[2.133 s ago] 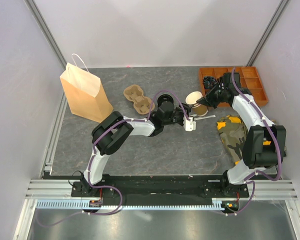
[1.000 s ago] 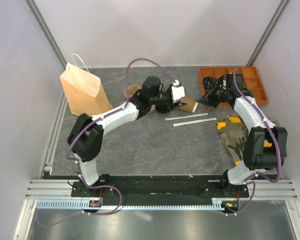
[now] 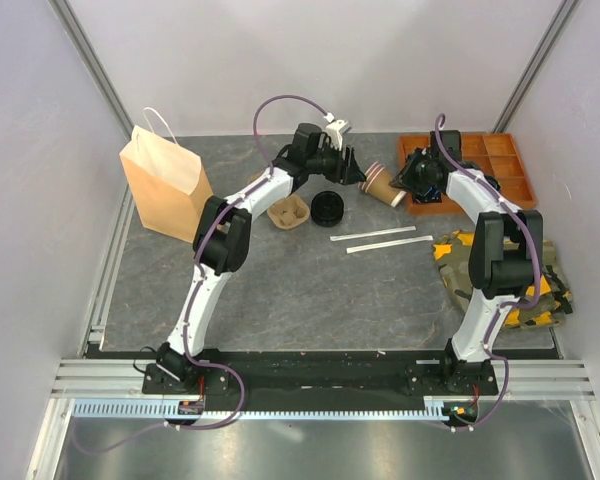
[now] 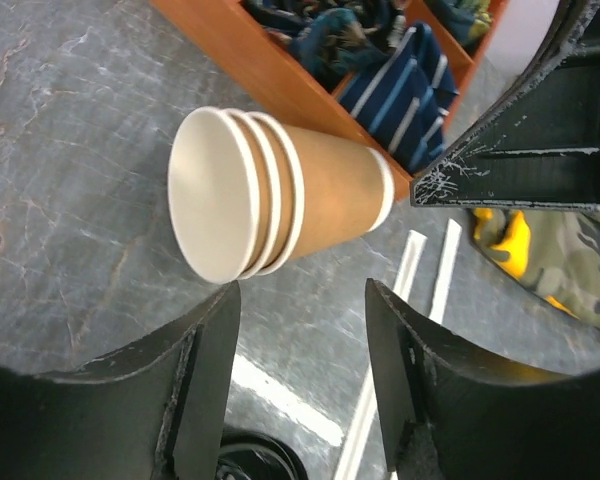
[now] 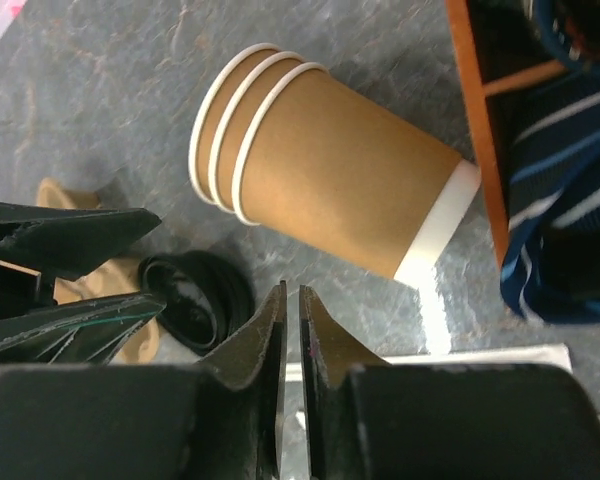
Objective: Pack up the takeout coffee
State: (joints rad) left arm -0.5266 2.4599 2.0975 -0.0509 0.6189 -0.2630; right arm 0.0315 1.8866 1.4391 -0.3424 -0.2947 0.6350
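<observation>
A nested stack of tan paper cups (image 3: 383, 185) lies on its side on the grey table, its base against the orange tray (image 3: 500, 185). My left gripper (image 3: 352, 172) hovers just left of the stack's white mouths (image 4: 215, 195). It is open and nothing is between its fingers (image 4: 205, 385). My right gripper (image 3: 404, 181) hangs over the stack's base end (image 5: 330, 165), jaws only a narrow slit apart and holding nothing. Black lids (image 3: 327, 207) lie stacked beside the cups (image 5: 202, 300).
The brown pulp carrier (image 3: 288, 212) sits left of the lids. A tan paper bag (image 3: 165, 185) stands at the far left. Two wrapped straws (image 3: 373, 236) lie in front of the cups. The tray holds striped cloth (image 4: 400, 85). A camouflage cloth (image 3: 485, 275) lies at the right.
My left arm has stretched toward the back of the table, uncovering the lids and carrier. The right gripper's jaws have parted slightly and shifted back toward the tray. The cups now lie free.
</observation>
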